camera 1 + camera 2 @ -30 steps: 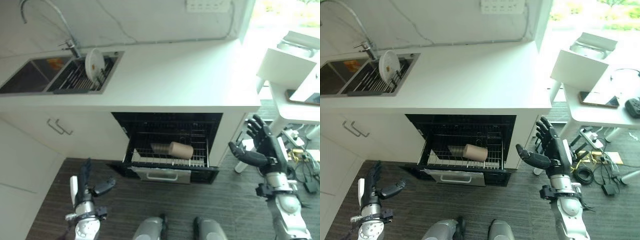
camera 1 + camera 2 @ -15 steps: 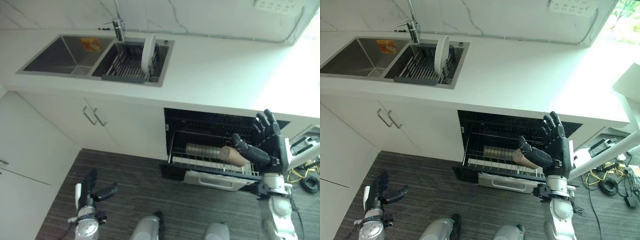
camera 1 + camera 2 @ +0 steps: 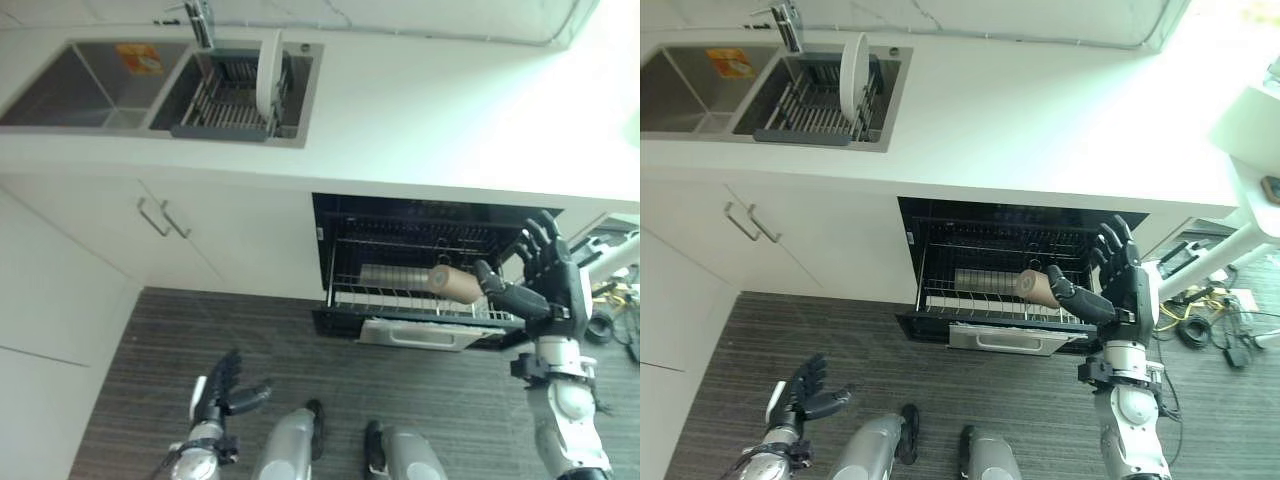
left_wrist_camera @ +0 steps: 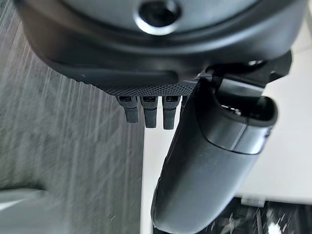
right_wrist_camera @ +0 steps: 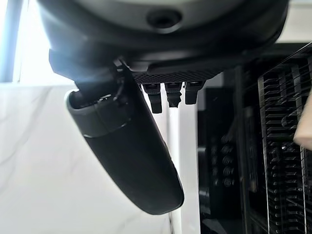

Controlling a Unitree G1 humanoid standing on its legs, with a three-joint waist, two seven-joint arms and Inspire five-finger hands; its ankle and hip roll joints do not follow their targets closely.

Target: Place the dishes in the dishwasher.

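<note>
Plate (image 3: 268, 62) upright in sink rack (image 3: 225, 100) at 11 o'clock | cup (image 3: 456, 284) in dishwasher (image 3: 420, 262) | right hand (image 3: 545, 285) wide, empty | left hand (image 3: 226, 386) relaxed, low | advice: grip plate rim firmly.

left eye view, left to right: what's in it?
Steel sink basin → white plate upright in the dark drying rack → open dishwasher's pulled-out wire rack → brown tumbler lying on its side → right hand, fingers spread.
</note>
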